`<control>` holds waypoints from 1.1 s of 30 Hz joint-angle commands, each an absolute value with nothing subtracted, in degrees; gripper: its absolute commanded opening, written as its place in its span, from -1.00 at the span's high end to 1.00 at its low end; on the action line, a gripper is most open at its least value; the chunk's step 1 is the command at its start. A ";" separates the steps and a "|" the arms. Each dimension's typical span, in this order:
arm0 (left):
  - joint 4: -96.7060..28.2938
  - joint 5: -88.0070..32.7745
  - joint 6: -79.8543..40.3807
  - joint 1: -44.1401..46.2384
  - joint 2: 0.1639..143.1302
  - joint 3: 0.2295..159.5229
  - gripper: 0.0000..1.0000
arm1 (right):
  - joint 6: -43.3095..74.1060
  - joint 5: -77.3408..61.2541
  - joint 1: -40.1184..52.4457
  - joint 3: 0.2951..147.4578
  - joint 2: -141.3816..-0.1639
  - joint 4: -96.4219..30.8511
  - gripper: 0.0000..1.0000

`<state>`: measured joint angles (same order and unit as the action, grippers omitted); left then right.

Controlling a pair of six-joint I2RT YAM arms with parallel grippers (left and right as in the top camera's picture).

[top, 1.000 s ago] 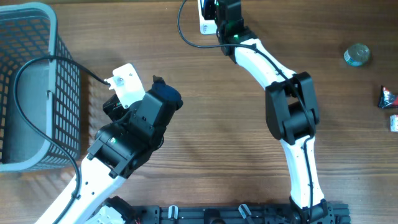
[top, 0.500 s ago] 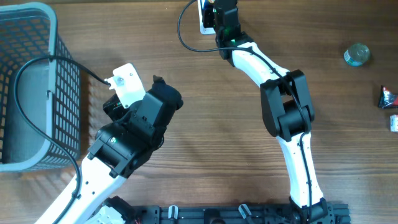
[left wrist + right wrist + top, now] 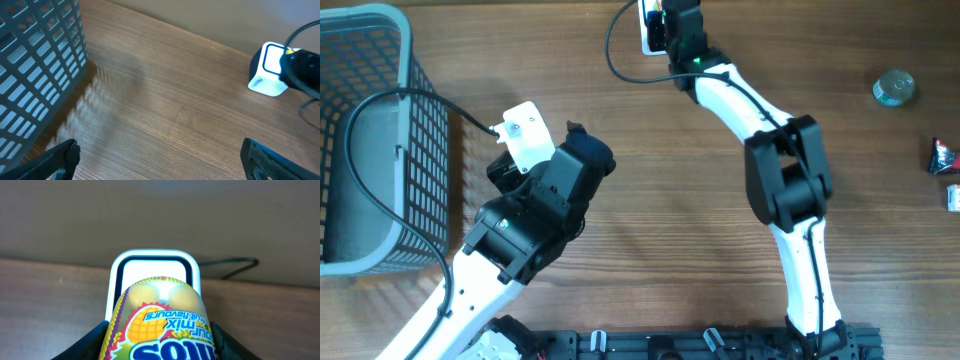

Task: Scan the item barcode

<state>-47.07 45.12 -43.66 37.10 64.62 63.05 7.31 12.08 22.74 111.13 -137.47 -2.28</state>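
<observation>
My right gripper is shut on the item, a yellow sweets packet printed with "sour mix fruit flavours". The packet's end is right up against the lit window of the white barcode scanner. No barcode shows on the packet's visible face. Overhead, the right gripper is at the table's far edge beside the scanner, and the packet is hidden under the wrist. My left gripper hangs open over bare wood with nothing between its fingers; overhead it is left of centre. The scanner stands far ahead of it.
A grey mesh basket fills the left side and is close by in the left wrist view. A round tin and two small packets lie at the right edge. The right arm's black cable loops over the table.
The right wrist has dipped slightly at the scanner and is still moving. The left arm has not moved.
</observation>
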 commanded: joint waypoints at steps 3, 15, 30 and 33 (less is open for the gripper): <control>-46.89 46.11 -44.18 36.80 64.90 62.98 -1.00 | 6.00 15.33 23.00 112.07 -123.50 -10.59 0.02; -46.87 45.36 -44.21 36.80 64.90 62.98 -1.00 | 7.86 40.82 19.51 112.07 -110.24 -46.87 0.02; -46.65 39.35 -44.21 36.80 64.90 63.00 -1.00 | 19.70 2.20 -14.63 106.17 -111.85 -61.56 -0.04; -46.26 36.82 -44.21 36.80 64.90 62.98 -1.00 | 19.73 1.23 -19.05 103.42 -113.43 -60.53 -0.07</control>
